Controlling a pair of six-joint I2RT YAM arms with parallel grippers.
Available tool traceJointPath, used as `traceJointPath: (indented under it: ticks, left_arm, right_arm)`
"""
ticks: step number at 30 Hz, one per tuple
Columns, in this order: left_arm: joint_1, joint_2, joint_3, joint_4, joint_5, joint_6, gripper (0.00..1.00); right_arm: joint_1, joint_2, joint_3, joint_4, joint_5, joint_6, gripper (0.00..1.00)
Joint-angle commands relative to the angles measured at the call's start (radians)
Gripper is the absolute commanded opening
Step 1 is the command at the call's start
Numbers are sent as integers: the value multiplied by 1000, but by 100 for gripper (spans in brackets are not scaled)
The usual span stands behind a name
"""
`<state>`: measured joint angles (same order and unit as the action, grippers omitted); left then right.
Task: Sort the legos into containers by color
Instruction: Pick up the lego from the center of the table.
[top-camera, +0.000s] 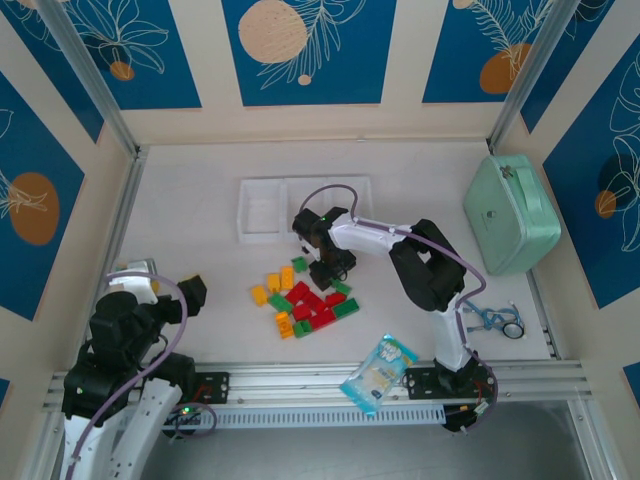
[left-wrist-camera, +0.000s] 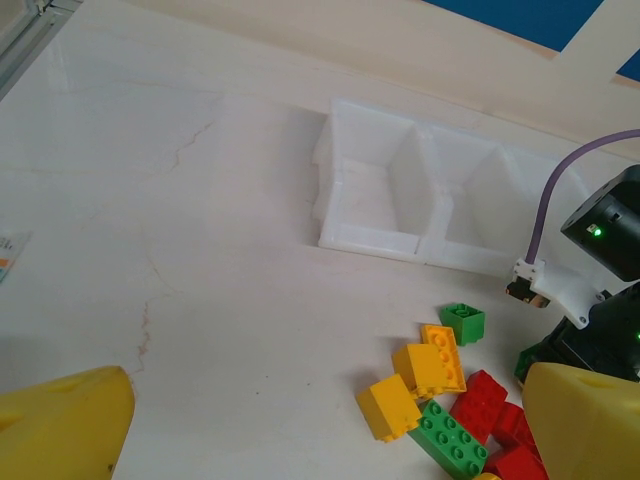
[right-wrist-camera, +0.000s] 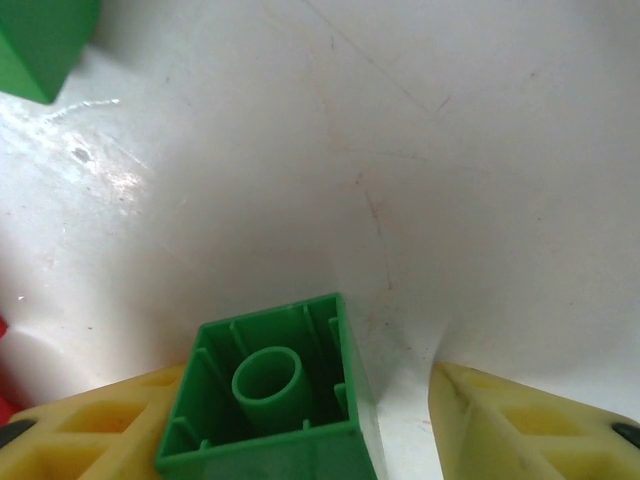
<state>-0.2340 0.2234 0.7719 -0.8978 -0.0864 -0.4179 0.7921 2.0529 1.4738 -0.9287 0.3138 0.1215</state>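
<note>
None of the legos (top-camera: 305, 300) sits in the containers (top-camera: 262, 212) as far as these views go. The two bins that the left wrist camera sees plainly are bare and white. The third is partly behind the right arm, so I cannot vouch for it.

All the bricks I can find lie on the table (top-camera: 180, 200), in a loose heap of red, green and yellow-orange between the tray of bins and the arm bases. A few stand a little off from the heap: a small green cube (left-wrist-camera: 463, 322) nearest the bins, and some orange bricks (left-wrist-camera: 430, 365) just beside it.

The right pincer (right-wrist-camera: 305, 405) is down at the far edge of the heap, standing around one green brick (right-wrist-camera: 265, 400) whose hollow underside faces the wrist camera. One yellow finger (right-wrist-camera: 90, 430) touches the brick's side. The other is apart from it, with bare table showing in the gap, so the jaws are partly spread and not yet pinching. Whether the brick lies flat on the table is hard to say from so close.

The left pincer (left-wrist-camera: 320, 430) hangs spread wide and empty, off to the left of the heap, looking toward the bins.

By my judgement the sorting is at its very start. The first green brick is being taken, and every brick of all three colours has yet to reach a bin.
</note>
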Motion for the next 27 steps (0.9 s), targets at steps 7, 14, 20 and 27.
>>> traceJointPath:
  ticks: [7, 14, 20, 27]
  left_arm:
    - [-5, -18, -6, 25, 8, 15, 99]
    - [-7, -26, 1, 16, 10, 11, 98]
    - [-6, -26, 0, 23, 35, 16, 99]
    - [-5, -34, 3, 23, 30, 16, 99]
  right_arm:
    - [5, 14, 24, -9, 8, -22, 47]
    - [7, -24, 17, -30, -2, -15, 33]
    - [-15, -129, 62, -48, -41, 13, 32]
    - [-166, -185, 184, -35, -59, 55, 32]
